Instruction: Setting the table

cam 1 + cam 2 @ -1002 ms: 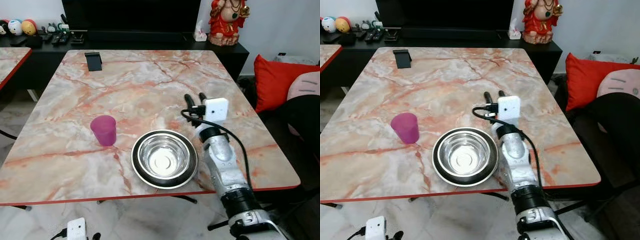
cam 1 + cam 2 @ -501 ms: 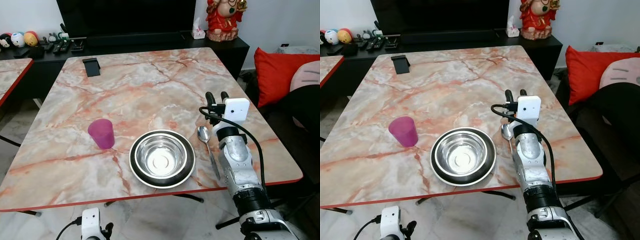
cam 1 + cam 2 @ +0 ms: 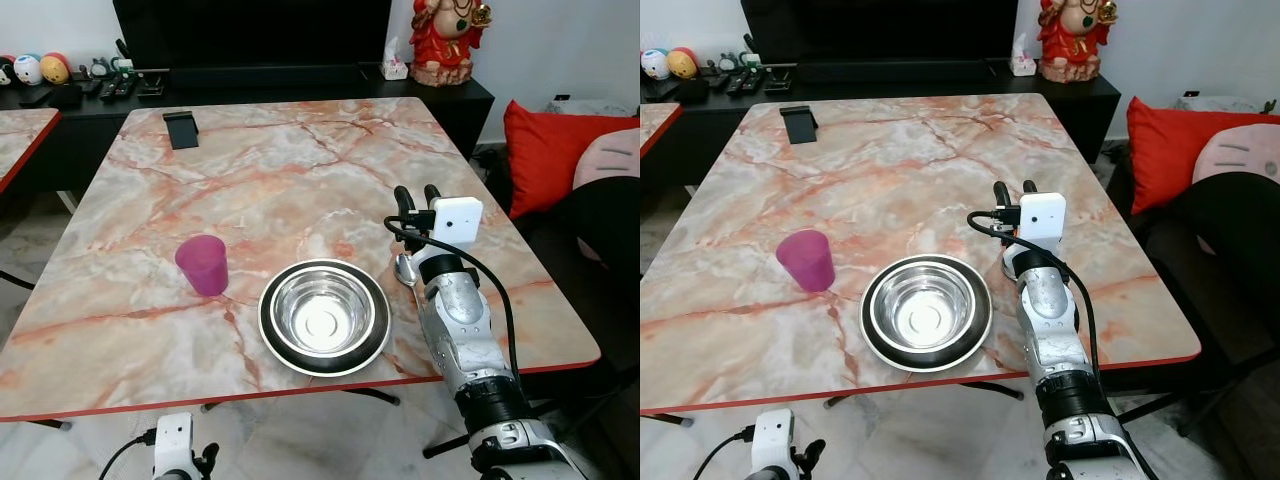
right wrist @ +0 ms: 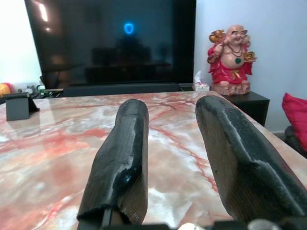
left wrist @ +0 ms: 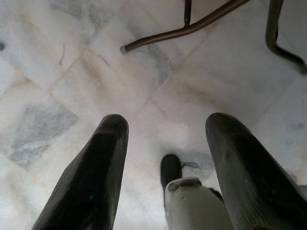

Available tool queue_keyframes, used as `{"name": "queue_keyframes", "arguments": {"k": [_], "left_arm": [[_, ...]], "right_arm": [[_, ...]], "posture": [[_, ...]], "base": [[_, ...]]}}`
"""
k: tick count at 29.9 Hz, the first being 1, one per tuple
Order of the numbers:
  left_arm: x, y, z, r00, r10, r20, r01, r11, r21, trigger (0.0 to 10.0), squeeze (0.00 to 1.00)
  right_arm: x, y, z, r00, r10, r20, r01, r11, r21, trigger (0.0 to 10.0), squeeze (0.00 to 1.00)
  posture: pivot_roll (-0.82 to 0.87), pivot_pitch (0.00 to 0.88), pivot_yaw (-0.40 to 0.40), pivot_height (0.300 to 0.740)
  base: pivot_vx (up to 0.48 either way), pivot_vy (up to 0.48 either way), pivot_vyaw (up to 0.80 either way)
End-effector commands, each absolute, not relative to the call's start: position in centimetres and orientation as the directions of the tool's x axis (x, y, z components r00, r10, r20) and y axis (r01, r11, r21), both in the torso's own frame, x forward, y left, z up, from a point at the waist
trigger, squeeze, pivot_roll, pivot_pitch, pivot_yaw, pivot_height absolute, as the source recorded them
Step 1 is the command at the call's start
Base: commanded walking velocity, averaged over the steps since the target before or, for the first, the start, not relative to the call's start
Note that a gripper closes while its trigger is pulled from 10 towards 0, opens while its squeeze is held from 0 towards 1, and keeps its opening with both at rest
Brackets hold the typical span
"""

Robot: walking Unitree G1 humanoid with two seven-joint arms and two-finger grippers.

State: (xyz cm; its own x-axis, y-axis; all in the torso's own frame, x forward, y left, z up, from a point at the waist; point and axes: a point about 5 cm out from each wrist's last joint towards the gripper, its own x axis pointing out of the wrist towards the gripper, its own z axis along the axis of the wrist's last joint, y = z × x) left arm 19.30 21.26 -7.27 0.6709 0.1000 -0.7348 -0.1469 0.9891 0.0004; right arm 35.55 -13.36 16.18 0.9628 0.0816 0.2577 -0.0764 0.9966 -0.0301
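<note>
While the right arm reaches over the near right part of the table [image 3: 300, 160], the right hand [image 3: 417, 192] hovers well above the marble top with its two black fingers [image 4: 122, 158] spread apart, nothing between them. Just under the wrist camera box [image 3: 456, 220], the bowl of a spoon [image 3: 404, 268] peeks out, lying flat on the table just right of the steel bowl [image 3: 326, 316]; its handle is hidden under the arm. That steel bowl sits close to the table's near edge, a little right of the middle, upright and empty, with a dark rim around it. To its left, apart from it, a purple cup [image 3: 203, 263] stands upright, also toward the near edge. Far across, near the far left corner, a small black stand [image 3: 182, 128] rests on the marble.

Down by the near edge and below the table top, the left hand [image 5: 165, 143] hangs idle over the pale tiled floor [image 5: 72, 72], fingers wide, holding nothing, with dark metal table legs [image 5: 192, 26] showing beyond it.

Behind the table runs a black cabinet [image 3: 300, 88] with a large dark screen [image 4: 110, 40] on it, a red figurine [image 3: 445, 38] at its right end and small round toys [image 3: 40, 68] at its left. Off the table's right edge lies a red cushion [image 3: 550, 150].
</note>
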Motion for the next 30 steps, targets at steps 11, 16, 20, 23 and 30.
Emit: {"name": "queue_keyframes", "arguments": {"k": [11, 16, 20, 23, 30], "left_arm": [[17.0, 21.6, -8.4, 0.617, 0.100, -0.781, -0.146, 0.989, 0.012, 10.0, 0.00], [16.5, 21.6, -8.5, 0.610, 0.099, -0.786, -0.145, 0.989, 0.012, 10.0, 0.00], [16.3, 21.6, -8.6, 0.609, 0.093, -0.788, -0.137, 0.990, 0.011, 10.0, 0.00], [16.2, 21.6, -8.6, 0.607, 0.084, -0.790, -0.122, 0.992, 0.012, 10.0, 0.00], [16.0, 21.8, -8.7, 0.602, 0.084, -0.794, -0.115, 0.993, 0.018, 10.0, 0.00]], "right_arm": [[34.3, -13.0, 15.7, 0.963, 0.076, 0.257, -0.073, 0.997, -0.019, 10.0, 0.00], [34.3, -12.9, 16.4, 0.956, 0.082, 0.282, -0.077, 0.997, -0.028, 10.0, 0.00], [34.2, -12.8, 16.4, 0.956, 0.075, 0.283, -0.076, 0.997, -0.008, 10.0, 0.00], [33.9, -12.9, 16.1, 0.960, 0.071, 0.270, -0.073, 0.997, -0.001, 10.0, 0.00], [33.7, -12.8, 15.9, 0.963, 0.067, 0.260, -0.072, 0.997, 0.008, 10.0, 0.00]], "posture": [[-0.08, 0.000, 0.028, 0.740], [-0.09, 0.000, 0.035, 0.740], [-0.09, 0.000, 0.035, 0.740], [-0.09, 0.000, 0.036, 0.740], [-0.09, 0.000, 0.042, 0.740]], "base": [[0.000, 0.025, 0.00], [0.000, 0.301, 0.48], [0.000, 0.326, 0.60], [0.000, 0.317, 0.00], [0.000, 0.297, 0.00]]}}
